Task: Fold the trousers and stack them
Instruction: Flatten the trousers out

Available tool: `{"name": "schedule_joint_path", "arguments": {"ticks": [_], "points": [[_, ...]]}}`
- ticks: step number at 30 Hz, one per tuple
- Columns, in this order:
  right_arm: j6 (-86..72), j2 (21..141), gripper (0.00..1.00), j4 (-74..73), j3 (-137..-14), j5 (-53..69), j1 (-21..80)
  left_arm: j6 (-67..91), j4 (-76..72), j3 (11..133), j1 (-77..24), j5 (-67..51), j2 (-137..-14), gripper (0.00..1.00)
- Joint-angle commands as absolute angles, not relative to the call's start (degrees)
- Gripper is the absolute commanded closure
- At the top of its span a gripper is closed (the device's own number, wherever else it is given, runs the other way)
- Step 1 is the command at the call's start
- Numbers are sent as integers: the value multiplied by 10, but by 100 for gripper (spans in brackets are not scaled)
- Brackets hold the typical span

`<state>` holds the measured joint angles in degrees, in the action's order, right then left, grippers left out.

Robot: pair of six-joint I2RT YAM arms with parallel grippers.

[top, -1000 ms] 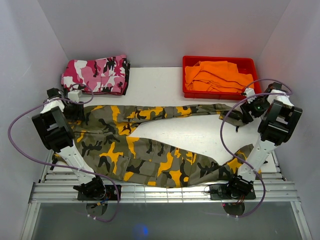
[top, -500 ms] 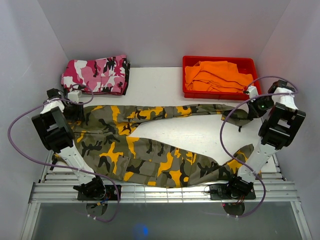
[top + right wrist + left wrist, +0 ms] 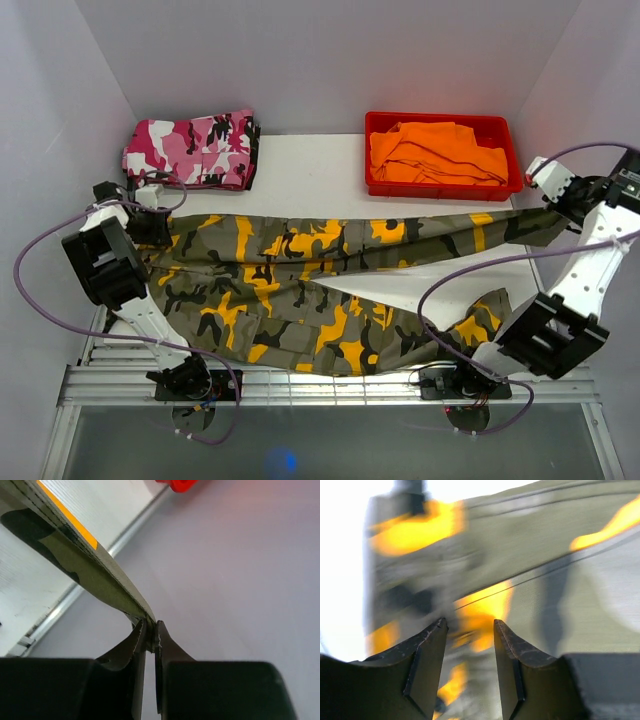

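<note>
The trousers, in olive, orange-yellow and black camouflage, lie spread across the table. Their far leg is pulled taut toward the right wall. My right gripper is shut on the hem of that leg, and the right wrist view shows the cloth edge pinched at the tips of the right gripper. At the waist end on the left, my left gripper sits over the cloth. In the left wrist view the left gripper has its jaws apart, with blurred trouser cloth showing in the gap.
Folded pink camouflage trousers lie at the back left. A red tray holding an orange garment stands at the back right. Walls close in both sides, and a metal rail runs along the near edge.
My right gripper closed on the far leg's hem and swung out to the right, drawing that leg straight and taut. The left gripper's jaws narrowed slightly at the waist.
</note>
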<state>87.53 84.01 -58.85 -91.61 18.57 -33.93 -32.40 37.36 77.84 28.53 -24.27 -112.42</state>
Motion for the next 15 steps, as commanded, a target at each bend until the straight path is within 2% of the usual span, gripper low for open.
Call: {"name": "schedule_joint_path", "arguments": {"ticks": [1,7,13,14,15], "points": [[981,774,92,-544,-886,179,-388,-325,363,772,314,-227,-1090,47],[1026,743,92,-505,-795,167,-394,-324,368,774,322,-232,-1100,49],[980,856,92,-465,-806,120,-366,-328,361,773,324,-247,-1093,49],[960,892,92,-461,-816,107,-355,-332,366,778,324,-270,-1088,48],[941,921,92,-457,-820,101,-350,-339,374,784,324,-289,-1083,40]]}}
